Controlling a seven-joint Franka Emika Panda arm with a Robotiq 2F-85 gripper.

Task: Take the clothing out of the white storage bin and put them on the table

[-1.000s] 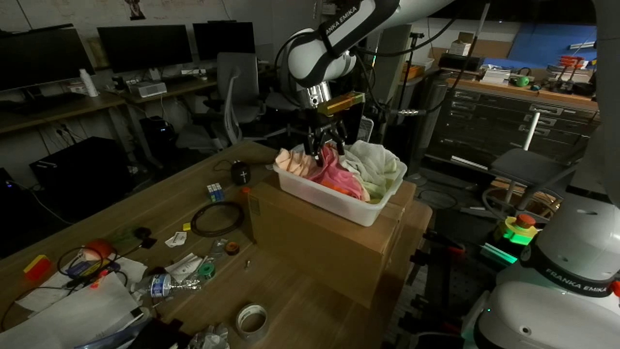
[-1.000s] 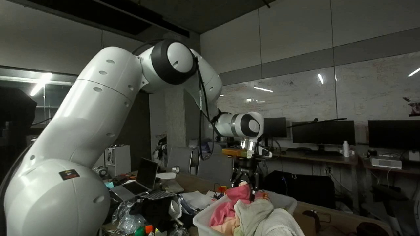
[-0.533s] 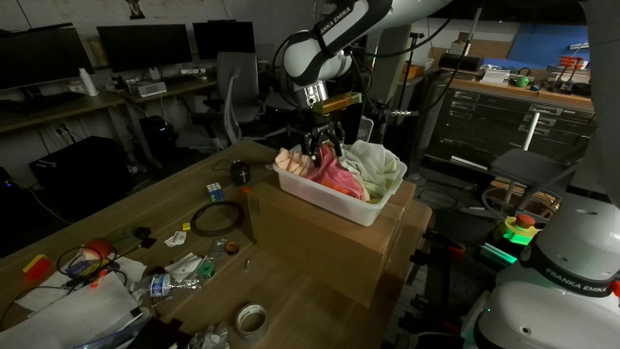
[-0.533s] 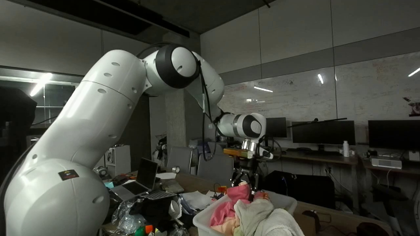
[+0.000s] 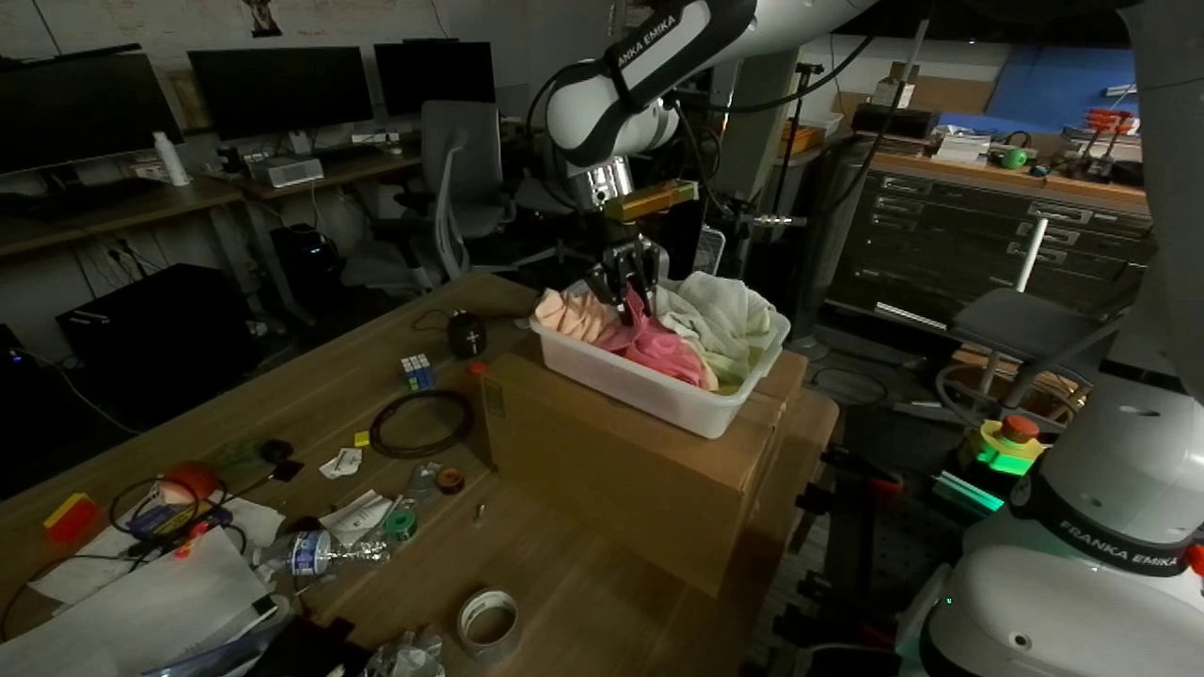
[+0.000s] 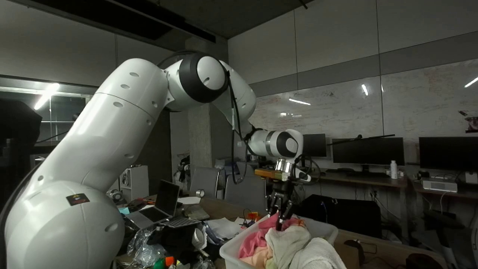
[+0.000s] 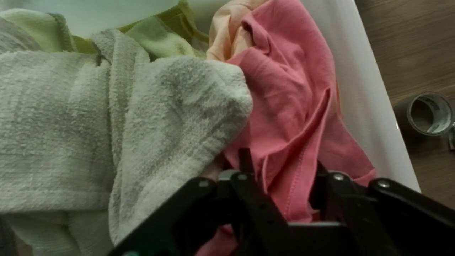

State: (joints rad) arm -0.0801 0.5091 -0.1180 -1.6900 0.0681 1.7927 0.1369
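1. Several garments [image 5: 663, 343] sit heaped past the rim of the bin [image 5: 630, 384]: pink cloth [image 7: 284, 89], white cloth [image 7: 177, 113] and peach cloth [image 5: 571, 317] among them.
2. The bin stands on a box [image 5: 611, 489], and the box on the table [image 5: 583, 611]. My guess: it is there to lift the heap to a height the arm [image 6: 123, 112] reaches comfortably.
3. The gripper [image 7: 283, 163]: jaws partway together, astride a standing fold of the pink cloth. A raised ridge gives them something to close on; flat fabric would not. Whether the fold is firmly pinched I cannot tell from here.
4. The white cloth seems to lap over one edge of the pink. Possible trouble: it rides up with the lift, so a slow pull looks wise.
5. Arm pose: elbow bent high, well above the bin; forearm sloping down; wrist turned so the gripper points nearly straight down, tips among the fabric. Reads as a choice for a lift from above, clear of the sloping walls.
6. Step in hand, as I judge it: securing the pink cloth. To follow: raise it past the rim, carry it beyond the box, let go over the table.
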